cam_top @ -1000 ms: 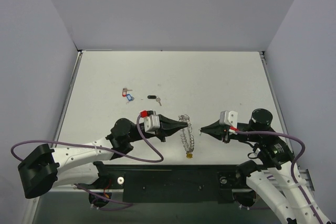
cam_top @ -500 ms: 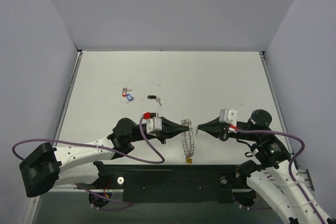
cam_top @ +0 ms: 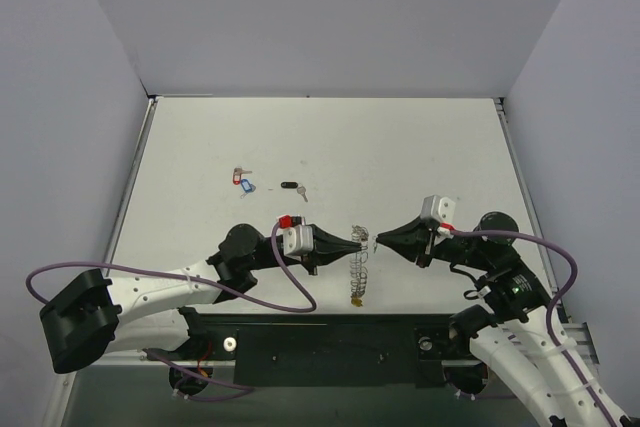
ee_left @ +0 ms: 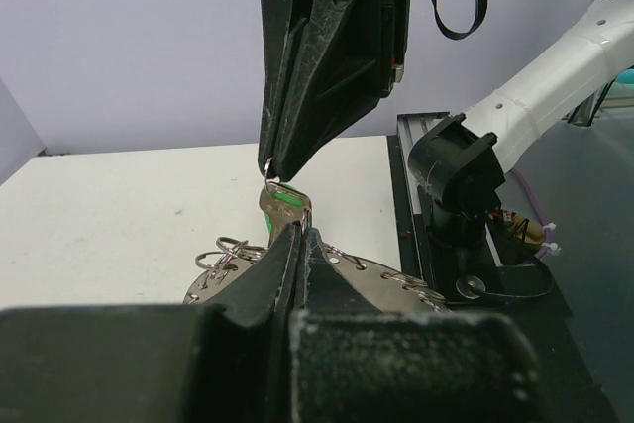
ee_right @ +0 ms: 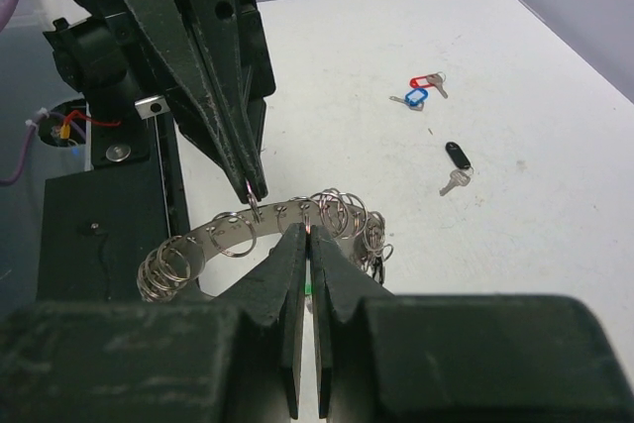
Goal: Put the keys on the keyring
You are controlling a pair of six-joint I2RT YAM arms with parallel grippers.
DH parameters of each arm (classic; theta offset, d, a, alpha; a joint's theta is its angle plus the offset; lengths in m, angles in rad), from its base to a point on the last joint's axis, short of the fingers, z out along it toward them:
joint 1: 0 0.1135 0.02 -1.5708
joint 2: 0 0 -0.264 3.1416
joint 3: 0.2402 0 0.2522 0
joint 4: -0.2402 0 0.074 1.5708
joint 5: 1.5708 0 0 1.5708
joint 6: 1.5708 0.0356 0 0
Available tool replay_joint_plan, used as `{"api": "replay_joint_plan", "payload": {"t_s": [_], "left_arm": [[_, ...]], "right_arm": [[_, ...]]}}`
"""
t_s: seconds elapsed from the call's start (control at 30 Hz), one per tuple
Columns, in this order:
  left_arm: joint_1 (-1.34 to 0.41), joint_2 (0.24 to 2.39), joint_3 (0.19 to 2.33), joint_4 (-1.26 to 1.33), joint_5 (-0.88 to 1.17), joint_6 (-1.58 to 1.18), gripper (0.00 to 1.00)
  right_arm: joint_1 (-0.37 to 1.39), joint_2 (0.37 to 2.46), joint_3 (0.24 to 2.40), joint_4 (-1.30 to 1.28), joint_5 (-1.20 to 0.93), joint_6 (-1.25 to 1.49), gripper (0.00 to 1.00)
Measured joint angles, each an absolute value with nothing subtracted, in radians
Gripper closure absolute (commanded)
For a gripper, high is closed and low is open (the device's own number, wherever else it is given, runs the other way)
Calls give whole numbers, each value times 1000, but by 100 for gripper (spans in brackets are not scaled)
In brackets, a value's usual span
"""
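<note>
- The left gripper [cam_top: 357,243] is pinched tight on a loop of the keyring [cam_top: 358,269], near the table's [cam_top: 420,157] front edge.
- The right gripper [cam_top: 382,240] clamps a green key [ee_left: 284,207] just beside it.
- The other keys [cam_top: 242,180] lie farther back.

White table [cam_top: 420,147]: red and blue-tagged keys [cam_top: 241,180] near black-headed key [cam_top: 294,188], left half.

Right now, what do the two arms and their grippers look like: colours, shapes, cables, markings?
The left arm and right arm have white links with black joints. The left gripper and right gripper are black and taper to narrow tips. Behind each sits a light grey camera block with a red mark. A purple cable loops along each arm. No lettering is readable.
</note>
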State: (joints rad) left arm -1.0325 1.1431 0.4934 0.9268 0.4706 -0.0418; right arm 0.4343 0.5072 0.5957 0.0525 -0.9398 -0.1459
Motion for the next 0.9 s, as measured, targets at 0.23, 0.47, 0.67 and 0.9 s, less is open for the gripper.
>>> {"api": "replay_joint_plan", "payload": {"t_s": [0.23,0.47,0.67,0.9], "left_arm": [[-1032,1143,493,924,473,-41,100],[-1019,1147,493,925,473,-46,100],[-1013,1150,493,925,473,-49,100],[-1012,1156,493,921,473,-35,100]], "right_arm": [[411,502,561,83,-908,-87,100],[384,500,550,117,-808,67,100],[379,500,550,119,-748,154,100],[405,498,548,110,-824,30,100]]}}
